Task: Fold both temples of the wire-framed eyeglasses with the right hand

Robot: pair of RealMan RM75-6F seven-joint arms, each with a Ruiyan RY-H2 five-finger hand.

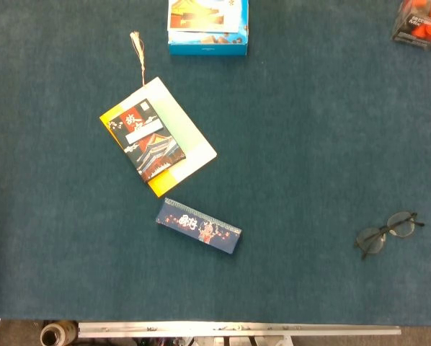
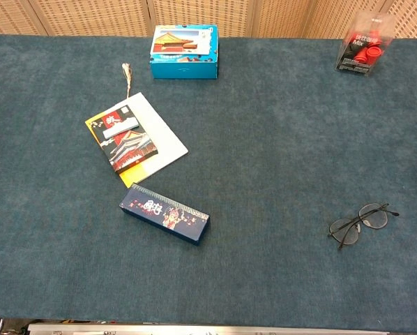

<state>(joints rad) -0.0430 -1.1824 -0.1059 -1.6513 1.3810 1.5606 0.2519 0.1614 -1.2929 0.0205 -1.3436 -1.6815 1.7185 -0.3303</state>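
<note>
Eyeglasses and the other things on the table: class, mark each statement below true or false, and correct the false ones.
1. The wire-framed eyeglasses lie on the blue cloth. True.
2. The right hand holds the eyeglasses. False: no hand shows in either view.
3. The long dark box lies nearer the front edge than the booklet. True.
4. The red-and-black package touches the eyeglasses. False: it stands far back, well apart.
</note>
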